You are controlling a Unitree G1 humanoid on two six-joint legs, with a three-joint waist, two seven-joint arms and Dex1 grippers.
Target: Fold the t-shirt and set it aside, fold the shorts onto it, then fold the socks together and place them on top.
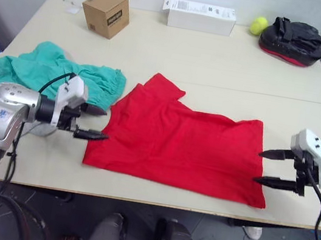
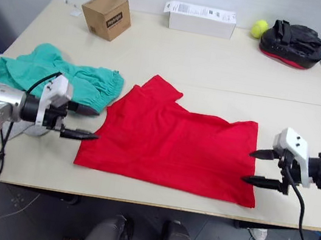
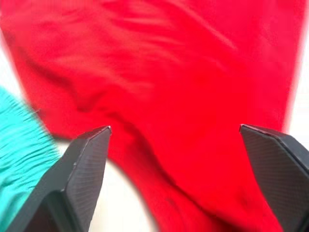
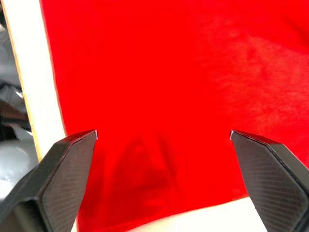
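- The shorts (image 1: 57, 75) are lying crumpled on the worktop (image 1: 219, 62), left of the shirt.
- The left hand (image 1: 91, 122) is hovering open at the t-shirt (image 1: 181, 142) edge.
- The t-shirt, partly folded, is sitting mid-worktop (first step underway, by appearances); both hands likely need to pinch opposite edges next.
- The right hand (image 1: 274, 168) is waiting open beside the shirt's edge.
- Its collar and print are staying hidden.

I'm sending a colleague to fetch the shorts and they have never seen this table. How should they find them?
Start at the long pale table and go to the robot's left end, past the spread-out red t-shirt. The shorts lie crumpled there beside the shirt's edge, in front of the brown cardboard box. They are the only teal-green cloth on the table.
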